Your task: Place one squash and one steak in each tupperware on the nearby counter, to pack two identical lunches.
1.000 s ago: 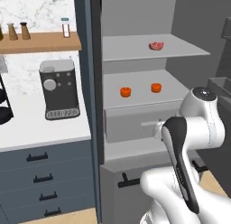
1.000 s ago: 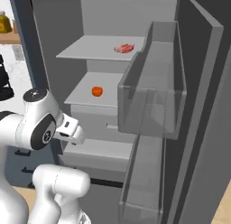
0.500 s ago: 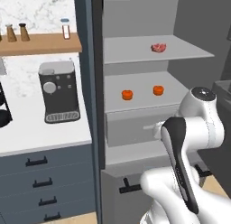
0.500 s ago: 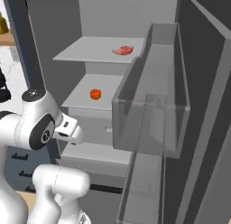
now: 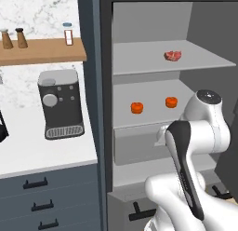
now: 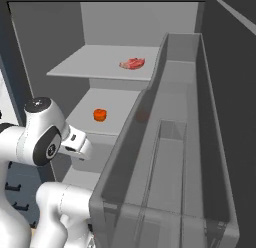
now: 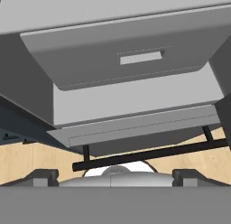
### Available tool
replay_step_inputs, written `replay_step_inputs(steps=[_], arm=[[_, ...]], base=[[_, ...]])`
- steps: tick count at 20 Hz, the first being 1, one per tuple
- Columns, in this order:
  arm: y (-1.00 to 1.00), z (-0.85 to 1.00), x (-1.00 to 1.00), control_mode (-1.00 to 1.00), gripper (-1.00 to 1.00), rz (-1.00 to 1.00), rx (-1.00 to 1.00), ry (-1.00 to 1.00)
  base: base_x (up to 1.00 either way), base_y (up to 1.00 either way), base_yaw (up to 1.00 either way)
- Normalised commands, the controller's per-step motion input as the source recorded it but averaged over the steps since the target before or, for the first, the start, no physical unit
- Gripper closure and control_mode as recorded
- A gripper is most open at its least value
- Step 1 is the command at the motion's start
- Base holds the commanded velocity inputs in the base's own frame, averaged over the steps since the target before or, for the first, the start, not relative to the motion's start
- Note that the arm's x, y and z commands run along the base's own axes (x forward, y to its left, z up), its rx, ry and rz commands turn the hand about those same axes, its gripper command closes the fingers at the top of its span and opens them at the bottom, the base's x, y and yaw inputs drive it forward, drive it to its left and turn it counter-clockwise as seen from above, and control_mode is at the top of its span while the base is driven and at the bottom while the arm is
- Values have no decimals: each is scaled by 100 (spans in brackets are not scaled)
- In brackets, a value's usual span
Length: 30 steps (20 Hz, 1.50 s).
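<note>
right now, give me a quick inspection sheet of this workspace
surface: white counter left of the open fridge
job's things: two squash on the middle fridge shelf; one steak on the upper shelf; tupperware nothing seen
clutter: coffee machine on the counter; shakers on the wooden shelf
grippers: gripper open, empty, facing the fridge drawer
cables: nothing seen
surroundings: fridge door bins, wood floor

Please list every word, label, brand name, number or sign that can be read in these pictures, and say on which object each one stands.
There is no readable text in any view.
The coffee machine has only plain round dials, with no lettering.
The small bottles on the wooden shelf have no legible labels.
The fridge drawer front is blank.
</note>
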Motion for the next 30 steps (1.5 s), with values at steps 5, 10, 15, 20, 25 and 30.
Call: replay_step_inputs(steps=[5,10,15,20,25,30], arm=[[0,0,0,100,-100,0,0,0],[0,0,0,100,-100,0,0,0],[0,0,0,100,-100,0,0,0],[0,0,20,-100,-100,16,0,-20],[8,11,54,-100,-100,23,-3,-21],[2,17,81,-100,-100,19,0,-14]], base=[[10,0,0],[3,0,0],[2,0,3],[0,0,0],[0,0,0],[0,0,0]])
